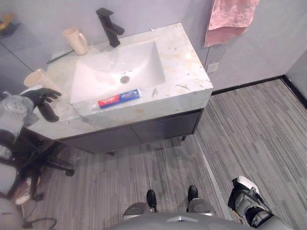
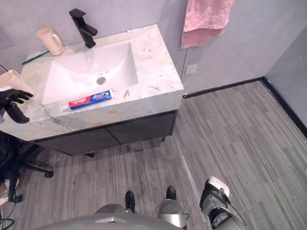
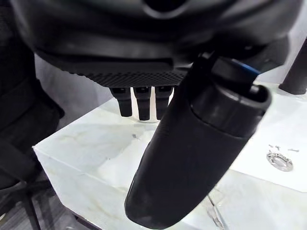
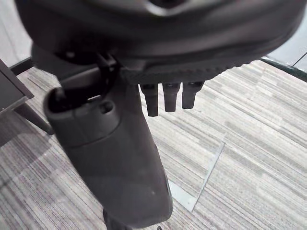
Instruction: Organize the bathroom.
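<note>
Left hand (image 1: pixel 42 101) — fingers relaxed, holding nothing — hovers over the counter's (image 1: pixel 192 72) left end, nearer than the right hand (image 1: pixel 247 201) to the toothpaste tube (image 1: pixel 119 97), which lies lengthwise along the sink's (image 1: pixel 144 67) front rim, off toward the robot's left.

Print on toothpaste tube (image 1: pixel 119 98) too small to read; no other text.

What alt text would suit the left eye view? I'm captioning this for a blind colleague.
A marble vanity top with a white sink seen from above; a toothpaste tube lies on its front rim, a black faucet behind. The robot's left hand is open over the counter's left end beside a cup; a pink towel hangs on the wall.
</note>
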Available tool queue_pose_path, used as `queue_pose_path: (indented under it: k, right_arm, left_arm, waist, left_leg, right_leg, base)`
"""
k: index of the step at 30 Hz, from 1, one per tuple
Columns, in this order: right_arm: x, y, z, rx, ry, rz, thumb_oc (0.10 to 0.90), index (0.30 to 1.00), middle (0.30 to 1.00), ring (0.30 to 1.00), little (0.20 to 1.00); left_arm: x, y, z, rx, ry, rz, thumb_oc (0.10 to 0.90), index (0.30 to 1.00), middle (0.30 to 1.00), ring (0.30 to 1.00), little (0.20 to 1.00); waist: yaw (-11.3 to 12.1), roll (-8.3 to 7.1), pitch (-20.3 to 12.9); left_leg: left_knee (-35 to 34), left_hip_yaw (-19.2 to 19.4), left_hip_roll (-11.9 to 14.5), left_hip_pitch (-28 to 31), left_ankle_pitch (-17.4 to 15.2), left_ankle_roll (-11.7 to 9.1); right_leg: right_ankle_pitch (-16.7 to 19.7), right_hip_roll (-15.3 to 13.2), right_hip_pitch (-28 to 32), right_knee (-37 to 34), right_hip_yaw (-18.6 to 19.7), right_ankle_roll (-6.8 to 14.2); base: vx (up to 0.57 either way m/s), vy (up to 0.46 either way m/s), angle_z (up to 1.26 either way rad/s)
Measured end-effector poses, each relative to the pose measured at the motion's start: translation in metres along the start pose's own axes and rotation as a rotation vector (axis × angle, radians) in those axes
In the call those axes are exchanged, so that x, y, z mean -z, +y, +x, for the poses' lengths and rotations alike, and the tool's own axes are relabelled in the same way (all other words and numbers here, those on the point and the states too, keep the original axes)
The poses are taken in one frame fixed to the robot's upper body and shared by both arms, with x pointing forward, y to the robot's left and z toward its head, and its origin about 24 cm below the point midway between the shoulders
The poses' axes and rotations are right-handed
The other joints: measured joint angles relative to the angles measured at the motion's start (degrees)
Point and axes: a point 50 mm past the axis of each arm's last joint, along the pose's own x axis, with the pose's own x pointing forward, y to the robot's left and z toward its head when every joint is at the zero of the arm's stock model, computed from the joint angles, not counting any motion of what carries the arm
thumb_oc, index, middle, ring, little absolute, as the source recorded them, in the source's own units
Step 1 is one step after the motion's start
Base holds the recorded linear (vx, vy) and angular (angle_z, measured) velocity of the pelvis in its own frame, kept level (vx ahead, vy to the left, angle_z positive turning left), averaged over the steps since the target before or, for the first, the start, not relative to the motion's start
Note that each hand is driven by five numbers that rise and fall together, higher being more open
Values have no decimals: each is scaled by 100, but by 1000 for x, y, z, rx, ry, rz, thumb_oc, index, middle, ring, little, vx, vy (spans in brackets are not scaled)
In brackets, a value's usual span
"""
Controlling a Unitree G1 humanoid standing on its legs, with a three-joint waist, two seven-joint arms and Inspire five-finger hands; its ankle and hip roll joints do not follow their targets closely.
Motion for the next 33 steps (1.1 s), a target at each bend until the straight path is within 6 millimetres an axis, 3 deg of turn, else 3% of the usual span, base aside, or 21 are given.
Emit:
queue_pose_path:
  k: [6, 19, 24, 33]
  right_arm:
    - [3, 1, 0, -2, 20, -8, 800, 900, 900, 900, 900]
    - [2, 0, 0, 8, 10, -41, 800, 900, 900, 900, 900]
    - [8, 4, -1, -2, 38, -54, 800, 900, 900, 900, 900]
    - [15, 11, -4, -19, 56, -64, 800, 900, 900, 900, 900]
  left_arm:
    - [-23, -4, 1, 10, -90, 33, 800, 900, 900, 900, 900]
    - [-30, -14, 5, 36, -111, 32, 800, 900, 900, 900, 900]
    - [-39, -44, 15, 116, -145, 5, 800, 900, 900, 900, 900]
    - [-45, -58, 16, 92, -196, 18, 800, 900, 900, 900, 900]
  waist:
    - [-116, -28, -20]
    - [-265, -6, -83]
    - [-221, 21, -339]
    - [-161, 71, -392]
  left_leg:
    - [0, 19, 0, 13, 4, 3]
    - [2, 91, 5, 31, 6, 6]
    - [-25, 106, 4, 50, 7, 7]
    - [-31, 128, 3, 47, 15, 19]
  right_leg:
    - [31, 0, 0, -3, 20, -39]
    - [56, 5, -1, -23, 59, -50]
    - [55, 8, -3, -29, 61, -48]
    - [73, -4, -3, -22, 79, -26]
  base:
    - [0, 0, 0]
    - [3, 0, -1]
    - [0, 0, 0]
    - [0, 0, 0]
